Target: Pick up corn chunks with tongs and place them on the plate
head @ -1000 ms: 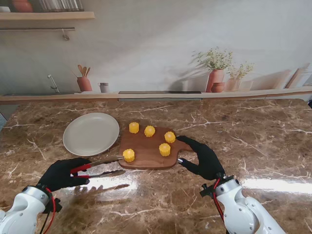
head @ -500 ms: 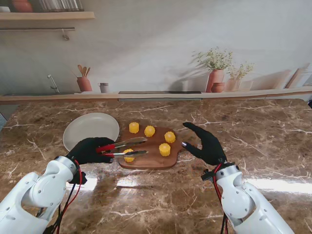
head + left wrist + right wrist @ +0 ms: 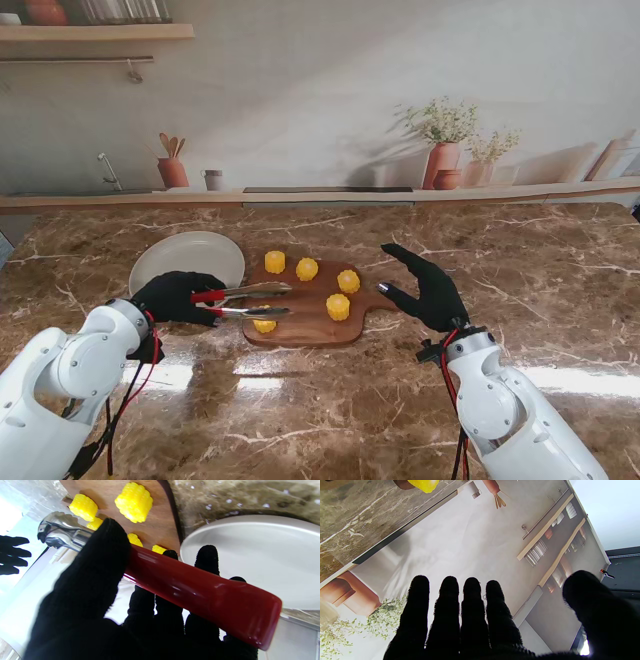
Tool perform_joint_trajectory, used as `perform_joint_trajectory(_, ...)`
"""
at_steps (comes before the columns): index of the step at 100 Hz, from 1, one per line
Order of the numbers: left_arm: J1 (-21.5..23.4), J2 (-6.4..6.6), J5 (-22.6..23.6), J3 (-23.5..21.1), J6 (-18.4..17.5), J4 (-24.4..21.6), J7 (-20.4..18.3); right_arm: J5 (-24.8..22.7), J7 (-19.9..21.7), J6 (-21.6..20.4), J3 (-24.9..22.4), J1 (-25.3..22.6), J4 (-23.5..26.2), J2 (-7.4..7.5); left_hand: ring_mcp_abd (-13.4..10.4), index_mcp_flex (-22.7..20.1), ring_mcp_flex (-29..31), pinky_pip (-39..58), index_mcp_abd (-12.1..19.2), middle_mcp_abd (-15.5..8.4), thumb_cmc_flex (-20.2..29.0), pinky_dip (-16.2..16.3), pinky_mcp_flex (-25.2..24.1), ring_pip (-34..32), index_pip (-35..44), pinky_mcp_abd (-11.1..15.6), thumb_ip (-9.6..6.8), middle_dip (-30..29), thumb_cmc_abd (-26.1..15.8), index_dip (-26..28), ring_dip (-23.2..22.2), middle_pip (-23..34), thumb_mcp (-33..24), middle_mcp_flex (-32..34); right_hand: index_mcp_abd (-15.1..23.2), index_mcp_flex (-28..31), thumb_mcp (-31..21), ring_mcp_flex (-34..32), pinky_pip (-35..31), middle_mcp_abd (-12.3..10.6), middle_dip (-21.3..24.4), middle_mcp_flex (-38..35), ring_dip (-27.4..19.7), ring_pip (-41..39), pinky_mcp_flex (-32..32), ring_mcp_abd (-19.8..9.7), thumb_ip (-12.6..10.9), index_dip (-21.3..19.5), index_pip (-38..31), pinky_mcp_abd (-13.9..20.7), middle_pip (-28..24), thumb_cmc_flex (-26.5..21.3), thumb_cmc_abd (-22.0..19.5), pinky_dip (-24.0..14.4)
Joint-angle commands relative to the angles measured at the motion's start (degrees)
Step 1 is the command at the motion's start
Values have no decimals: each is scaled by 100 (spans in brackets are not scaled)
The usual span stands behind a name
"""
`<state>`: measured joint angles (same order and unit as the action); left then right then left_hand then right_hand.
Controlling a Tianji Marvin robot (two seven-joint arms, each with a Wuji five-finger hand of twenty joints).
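Tongs (image 3: 243,300), gripped in the left hand (image 3: 178,297), have been swung from the counter (image 3: 560,290) over the near-left corn chunk (image 3: 264,325); pickup pending. Plate (image 3: 187,258) unfilled. Right hand (image 3: 428,290) raised, fingers spread, empty.

Both hands wore black knit gloves: the left hand (image 3: 178,297) and the right hand (image 3: 428,292). The tongs (image 3: 240,299) had glossy red handles and shiny silver tips. The corn chunks (image 3: 307,269) were bright yellow with rows of kernels. They sat on a reddish-brown wooden cutting board (image 3: 305,310). The plate (image 3: 186,258) was plain off-white. The table (image 3: 540,290) was brown marble with pale cream veins. The robot's arms (image 3: 500,410) were white, with red and black cables.
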<state>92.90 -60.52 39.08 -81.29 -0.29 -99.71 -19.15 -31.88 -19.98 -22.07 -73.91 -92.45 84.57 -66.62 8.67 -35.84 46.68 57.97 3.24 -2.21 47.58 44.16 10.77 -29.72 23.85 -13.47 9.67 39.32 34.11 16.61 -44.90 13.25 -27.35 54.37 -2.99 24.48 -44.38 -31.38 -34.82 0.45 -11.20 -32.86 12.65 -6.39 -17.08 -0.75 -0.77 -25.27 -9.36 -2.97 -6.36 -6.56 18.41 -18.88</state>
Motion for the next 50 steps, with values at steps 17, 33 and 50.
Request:
perform_joint_trajectory(17, 367, 138, 234, -408, 11, -191, -249, 23, 62, -27, 20, -11, -59, -23, 97, -275, 92, 263, 176, -278, 319, 144, -62, -205, 112, -145, -157, 182, -539, -31, -77, 353, -382, 235, 146, -9, 42, -130, -64, -118, -70, -67, 67, -3, 1, -15, 154, -9, 63, 7, 57, -44, -57, -156)
perform_joint_trajectory(33, 425, 166, 323, -444, 47, -89, -390, 44, 78, -51, 57, 16, -88, -24, 93, -242, 82, 254, 134, -279, 291, 151, -74, -196, 38, -138, -155, 202, -505, -60, -80, 363, -419, 205, 142, -16, 36, -122, -65, -114, -72, -69, 67, 0, 2, -13, 154, -8, 66, 6, 55, -43, -56, -159)
perform_joint_trajectory(50, 341, 141, 291, -318, 118, 164, -205, 61, 71, -70, 69, 32, -114, -29, 94, -145, 40, 245, 48, -282, 265, 162, -91, -186, -119, -126, -153, 218, -498, -128, -85, 408, -472, 111, 149, -21, 28, -127, -71, -123, -75, -79, 68, -2, -2, -14, 154, -8, 68, -3, 50, -41, -53, -163)
